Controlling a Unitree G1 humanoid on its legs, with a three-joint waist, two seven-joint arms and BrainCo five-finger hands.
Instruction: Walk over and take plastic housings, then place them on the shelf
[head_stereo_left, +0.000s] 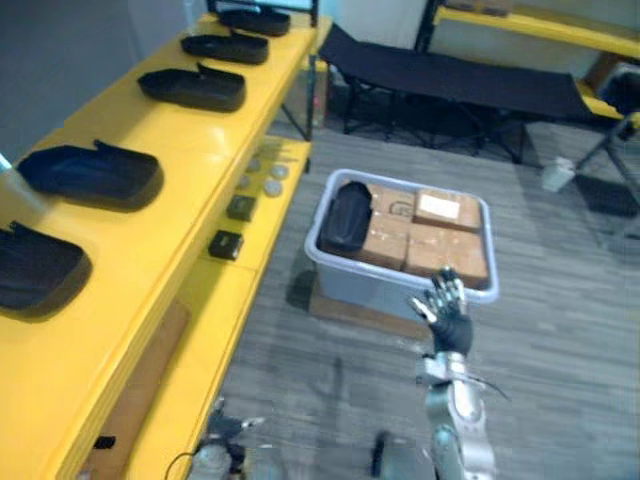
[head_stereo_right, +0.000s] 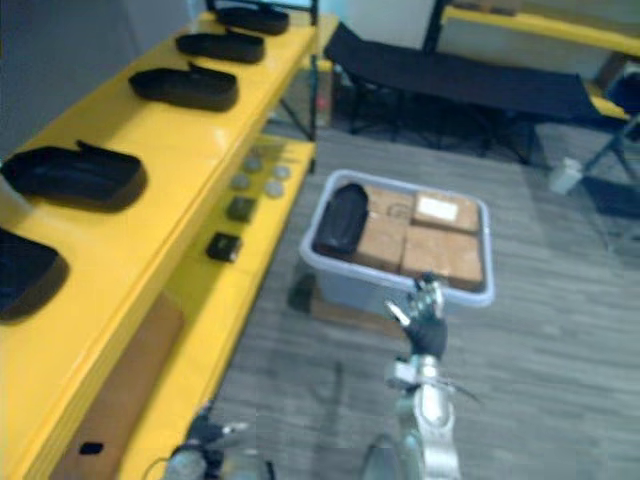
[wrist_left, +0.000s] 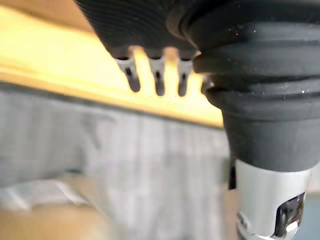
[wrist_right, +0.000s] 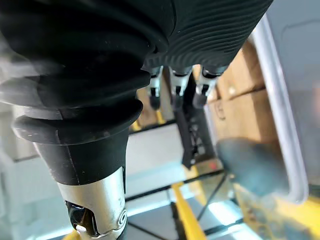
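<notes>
Finds one black moulded plastic housing (head_stereo_left: 347, 217) in the pale grey plastic bin (head_stereo_left: 360, 285) on the floor. Lies along the bin's left wall beside brown cardboard boxes (head_stereo_left: 440, 245), so likely reachable from above without shifting them.

Counts five more black housings (head_stereo_left: 95, 175) in a spaced row along the top of the long yellow shelf (head_stereo_left: 150, 250), evidently the delivery point.

Holds nothing in the right hand (head_stereo_left: 447, 305): raised just short of the bin's near rim, fingers spread, apparently poised to reach in.

Carries nothing in the left hand (head_stereo_left: 225, 432) either: hangs low beside the shelf's lower tier, fingers relaxed.

Judges the pick not yet begun.
</notes>
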